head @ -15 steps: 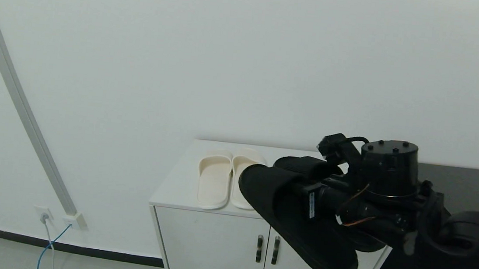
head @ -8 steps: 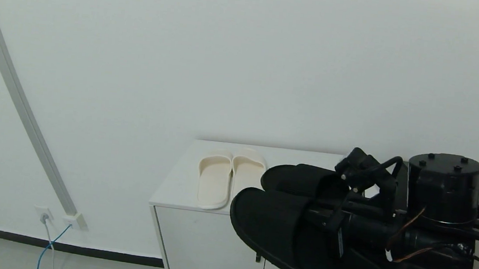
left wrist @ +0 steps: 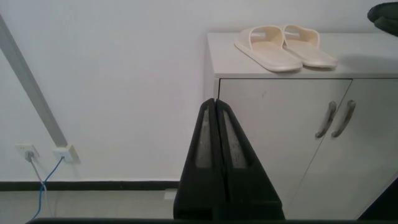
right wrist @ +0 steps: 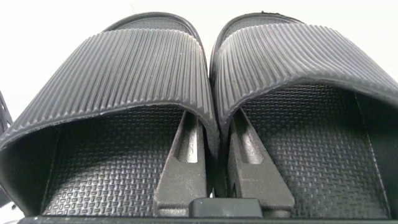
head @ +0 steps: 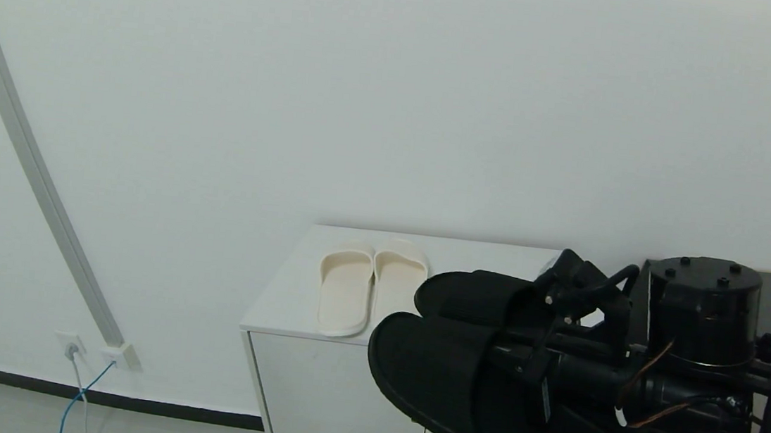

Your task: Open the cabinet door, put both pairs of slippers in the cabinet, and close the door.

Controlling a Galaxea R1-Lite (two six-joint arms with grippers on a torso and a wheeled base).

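Black ribbed rubber slippers (head: 442, 363) are hanging in front of the white two-door cabinet (head: 333, 395). The right gripper (right wrist: 214, 134) is pinching their touching inner walls, one finger inside each. The left gripper (left wrist: 215, 112) is sitting closed and empty.

Risk: thin pinch, so the pair may slip while the doors are still shut.

The left wrist view is showing the door handles (left wrist: 336, 118); in the head view the slippers are covering them.

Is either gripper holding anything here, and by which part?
The right gripper clamps the black slippers by their touching inner edges, one finger under each strap. The left gripper holds nothing.
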